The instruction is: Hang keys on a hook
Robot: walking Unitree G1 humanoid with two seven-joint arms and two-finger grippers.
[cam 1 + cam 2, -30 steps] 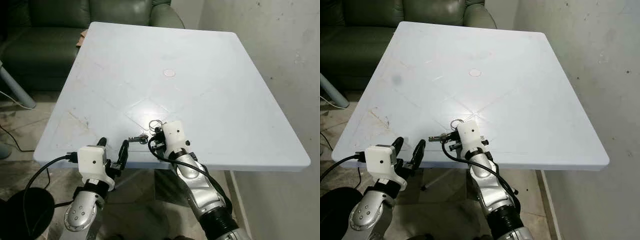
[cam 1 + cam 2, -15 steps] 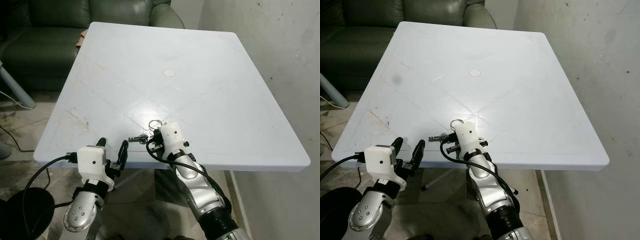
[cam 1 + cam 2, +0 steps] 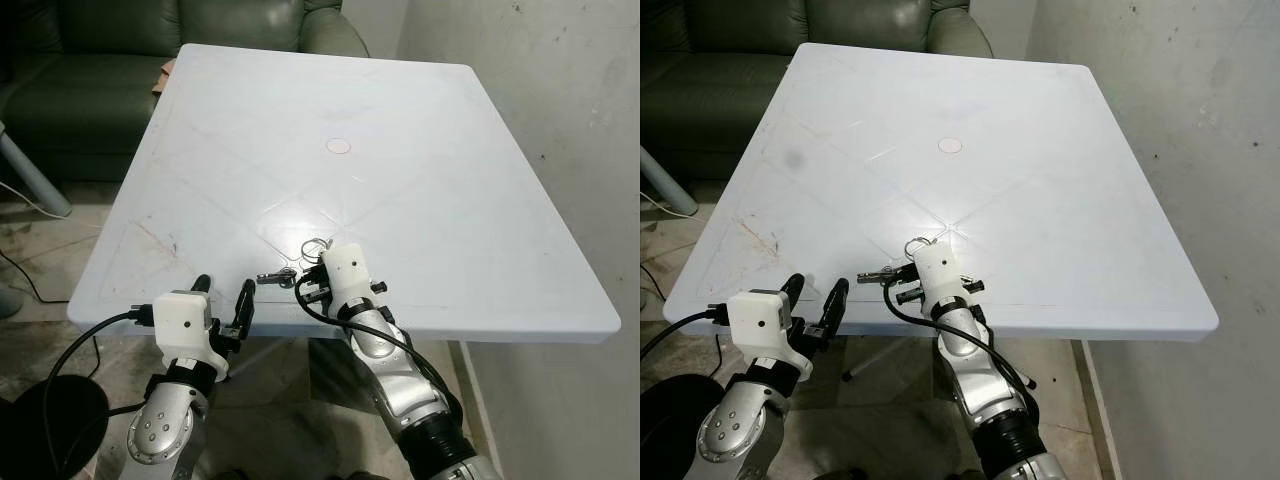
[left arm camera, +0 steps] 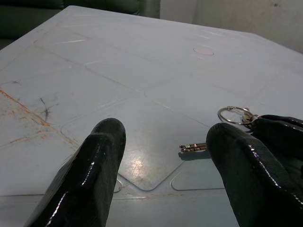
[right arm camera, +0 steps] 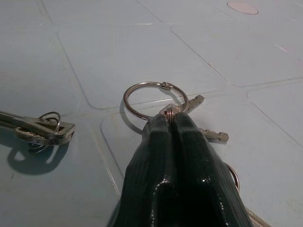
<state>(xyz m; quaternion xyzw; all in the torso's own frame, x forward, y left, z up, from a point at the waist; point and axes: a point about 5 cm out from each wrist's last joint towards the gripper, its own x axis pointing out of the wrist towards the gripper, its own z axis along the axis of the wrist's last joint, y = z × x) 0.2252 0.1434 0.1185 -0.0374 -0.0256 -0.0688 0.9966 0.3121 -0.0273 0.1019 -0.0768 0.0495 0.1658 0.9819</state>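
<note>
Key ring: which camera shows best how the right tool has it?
The right wrist view: the key ring sits close up, pinched at its near edge by the right tool, fingers shut. Both eye views show it small, beside the wrist housing. The left wrist view shows part of it past a finger.

Domestic living room — a dark green leather sofa behind a white plastic tabletop, bare plastered wall, worn tiled floor.
</note>
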